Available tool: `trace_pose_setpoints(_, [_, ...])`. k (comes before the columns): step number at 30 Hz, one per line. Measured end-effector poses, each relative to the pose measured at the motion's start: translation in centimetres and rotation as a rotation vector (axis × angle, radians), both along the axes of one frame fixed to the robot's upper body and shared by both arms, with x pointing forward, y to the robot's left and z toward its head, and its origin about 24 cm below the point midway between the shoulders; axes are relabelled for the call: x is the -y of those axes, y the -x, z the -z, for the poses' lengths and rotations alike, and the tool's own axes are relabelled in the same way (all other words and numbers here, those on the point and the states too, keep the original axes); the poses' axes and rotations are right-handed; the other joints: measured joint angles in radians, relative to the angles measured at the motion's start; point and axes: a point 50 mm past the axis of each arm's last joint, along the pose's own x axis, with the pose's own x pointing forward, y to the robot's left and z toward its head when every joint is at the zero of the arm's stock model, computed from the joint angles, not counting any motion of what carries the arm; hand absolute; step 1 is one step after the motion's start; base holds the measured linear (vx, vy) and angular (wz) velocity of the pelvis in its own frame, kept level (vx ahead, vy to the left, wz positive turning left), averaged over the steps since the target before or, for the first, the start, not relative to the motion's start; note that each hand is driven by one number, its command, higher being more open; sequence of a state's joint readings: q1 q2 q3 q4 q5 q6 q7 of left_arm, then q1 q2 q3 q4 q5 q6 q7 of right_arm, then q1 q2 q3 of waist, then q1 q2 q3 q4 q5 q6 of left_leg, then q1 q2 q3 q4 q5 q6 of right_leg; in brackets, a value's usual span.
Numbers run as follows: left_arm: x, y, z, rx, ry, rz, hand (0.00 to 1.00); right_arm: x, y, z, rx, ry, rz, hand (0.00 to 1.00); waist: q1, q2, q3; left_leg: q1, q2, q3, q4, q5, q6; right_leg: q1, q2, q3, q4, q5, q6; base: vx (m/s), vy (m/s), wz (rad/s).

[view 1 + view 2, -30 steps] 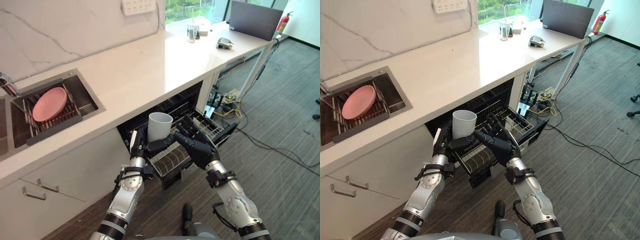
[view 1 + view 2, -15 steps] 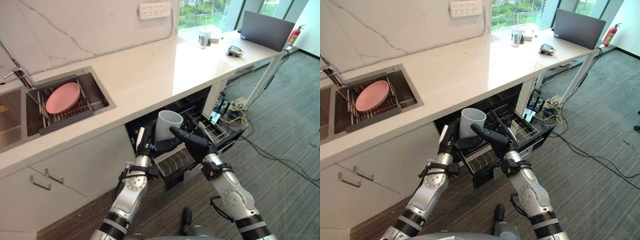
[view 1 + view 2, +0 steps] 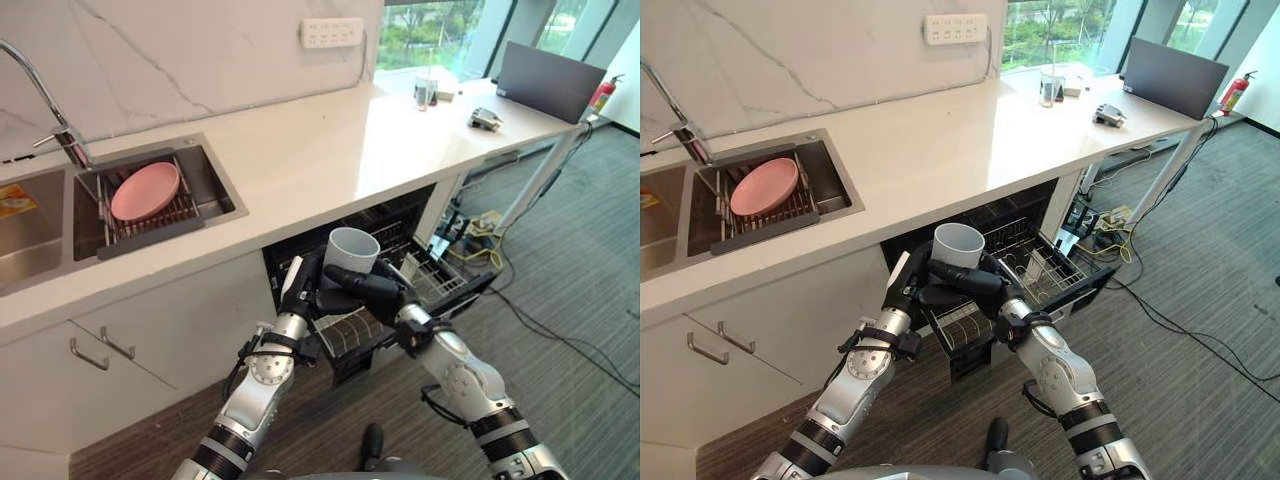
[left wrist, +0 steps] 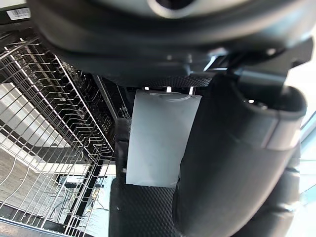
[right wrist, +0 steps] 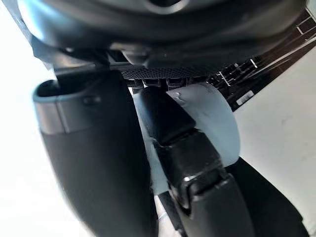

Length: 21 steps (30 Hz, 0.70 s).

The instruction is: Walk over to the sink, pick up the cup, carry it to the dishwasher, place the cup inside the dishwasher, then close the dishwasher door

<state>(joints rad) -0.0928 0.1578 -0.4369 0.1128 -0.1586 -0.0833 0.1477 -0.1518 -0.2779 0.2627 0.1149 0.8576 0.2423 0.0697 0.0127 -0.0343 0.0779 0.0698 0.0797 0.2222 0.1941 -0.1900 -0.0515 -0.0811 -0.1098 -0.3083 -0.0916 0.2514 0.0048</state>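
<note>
Cup (image 3: 352, 252) hangs upright just below the surface's (image 3: 330, 150) front edge, over the open dishwasher's (image 3: 395, 212) pulled-out rack (image 3: 442, 272); the left hand (image 3: 301, 287) curls round one side, the open right hand (image 3: 372, 287) lies against the other. A pink plate (image 3: 145, 190) lies in the sink (image 3: 216, 183).

Kitchen: sink (image 3: 30, 243); worktop (image 3: 330, 140); open dishwasher (image 3: 400, 212)

We are holding the white cup (image 4: 158, 143) in our left hand (image 4: 168, 44), its dark thumb pressing along one side of the cup. Beside the cup, the dishwasher's wire rack (image 4: 54, 148) is standing pulled out.
</note>
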Motion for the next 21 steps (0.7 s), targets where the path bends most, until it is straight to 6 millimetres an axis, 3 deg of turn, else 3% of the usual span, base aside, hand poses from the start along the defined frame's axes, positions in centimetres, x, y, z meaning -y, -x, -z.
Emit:
trace_pose_setpoints(12, [-0.6, 0.0, -0.2, 0.006, -0.029, 0.012, 0.0, 1.0, -0.6, 0.0, 0.029, 0.142, -0.033, 0.0, 0.012, -0.013, 0.003, -0.002, -0.002, -0.022, -0.01, 0.013, -0.002, 0.006, -0.005, -0.023, 0.0, -0.006, -0.006, 0.0, 0.002, 0.05])
trace_pose_setpoints(20, [-1.1, -0.2, -1.4, 0.055, -0.009, -0.015, 0.0, -0.3, -0.8, -1.3, 0.122, 0.142, 0.029, 0.0, 0.014, -0.016, 0.005, -0.007, 0.006, -0.012, 0.002, 0.009, -0.011, -0.002, 0.016, -0.012, 0.0, -0.012, -0.005, 0.02, -0.001, -0.05])
trace_pose_setpoints(21, [-1.1, -0.2, -1.6, 0.065, -0.005, -0.018, 1.0, -0.4, -0.8, -1.6, 0.142, 0.142, 0.043, 0.0, 0.014, -0.016, 0.005, -0.006, 0.007, -0.011, 0.002, 0.009, -0.011, -0.002, 0.018, -0.01, 0.0, -0.012, -0.005, 0.02, 0.012, -0.04])
